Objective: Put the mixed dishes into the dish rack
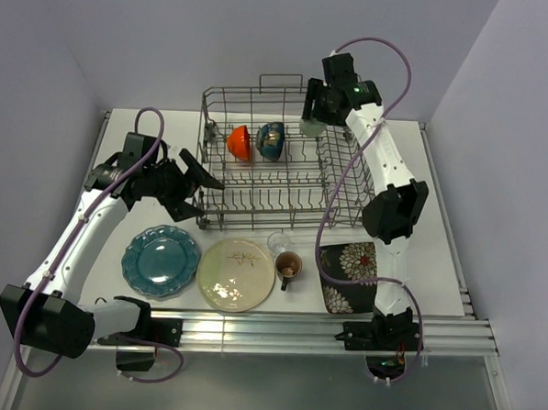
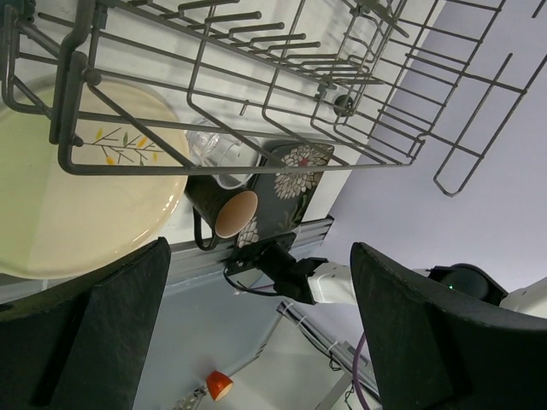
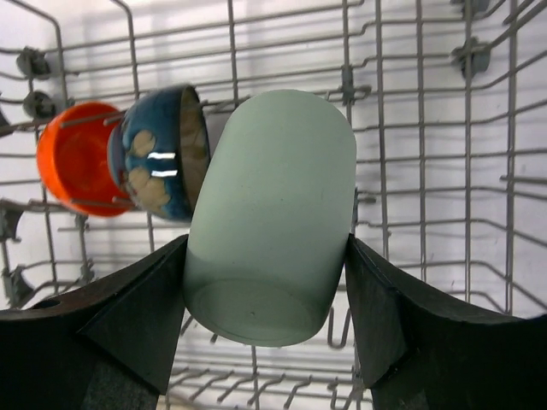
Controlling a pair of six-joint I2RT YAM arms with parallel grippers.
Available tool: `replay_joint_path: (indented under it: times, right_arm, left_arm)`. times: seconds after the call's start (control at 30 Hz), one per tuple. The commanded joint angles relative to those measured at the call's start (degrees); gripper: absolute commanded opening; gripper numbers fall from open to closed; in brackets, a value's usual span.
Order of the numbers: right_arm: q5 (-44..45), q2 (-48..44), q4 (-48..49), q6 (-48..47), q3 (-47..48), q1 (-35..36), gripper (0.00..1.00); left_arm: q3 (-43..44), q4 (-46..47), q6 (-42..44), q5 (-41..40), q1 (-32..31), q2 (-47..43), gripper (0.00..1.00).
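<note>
The dish rack (image 1: 348, 186) stands at the back of the table, with a red-orange bowl (image 1: 240, 142) and a dark bowl (image 1: 271, 141) on edge inside it. My right gripper (image 3: 265, 290) is shut on the pale green cup (image 3: 273, 213) and holds it over the rack's back right. My left gripper (image 1: 199, 194) is open and holds nothing, just left of the rack's front corner. In front of the rack lie the teal scalloped plate (image 1: 160, 261), cream plate (image 1: 236, 274), clear glass (image 1: 277, 243), brown mug (image 1: 288, 268) and black floral plate (image 1: 348, 276).
The wire loop handle (image 1: 281, 79) rises at the rack's far side. Aluminium rails (image 1: 277, 329) run along the table's near edge by the arm bases. Walls close in the back and both sides.
</note>
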Motion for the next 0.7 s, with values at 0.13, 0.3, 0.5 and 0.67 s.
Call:
replay_joint_path:
  times: [0.13,0.3,0.5,0.67]
  right_arm:
    - [5.3,2.0,8.4,-3.3,1.5,0.9,0.0]
    - [7.2,1.7,14.2,-4.5,-2.6,1.1,0.0]
    - [5.7,3.6,15.5,-5.1,-2.9,1.0,0.0]
    - [3.5,5.6,15.9,-4.4,-1.9,1.0,0.0]
  left_arm:
    - [0.7,-2.5,3.3,1.3,0.2,0.0,0.92]
    - [0.2,-4.0,4.8,1.4,0.2,0.2,0.92]
    - [0.1,-4.1,5.8,2.2,0.3,0.8,0.92]
    - [0.3,-4.4,6.7,2.5,0.3,1.3,0.92]
